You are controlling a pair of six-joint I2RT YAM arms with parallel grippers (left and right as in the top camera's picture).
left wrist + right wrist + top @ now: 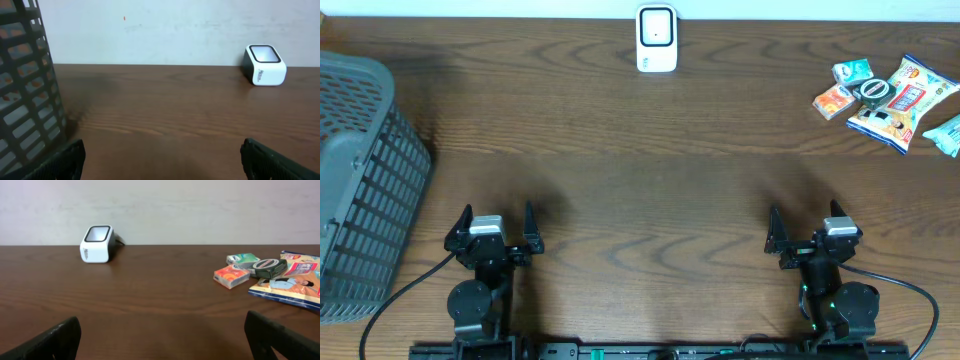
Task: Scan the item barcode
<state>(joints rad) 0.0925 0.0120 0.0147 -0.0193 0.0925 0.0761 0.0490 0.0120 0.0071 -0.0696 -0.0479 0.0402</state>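
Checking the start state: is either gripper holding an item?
No, the left gripper and right gripper both stand open and empty, apart from the snack items.

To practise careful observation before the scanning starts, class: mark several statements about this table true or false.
The white scanner stands at the far edge of the table. True.
The grey basket sits on the right arm's side. False: it is on the side of the left gripper.
The left gripper holds a packet. False: it is open and empty.
The snack packets lie on the table, outside the basket. True.
The right gripper is open. True.
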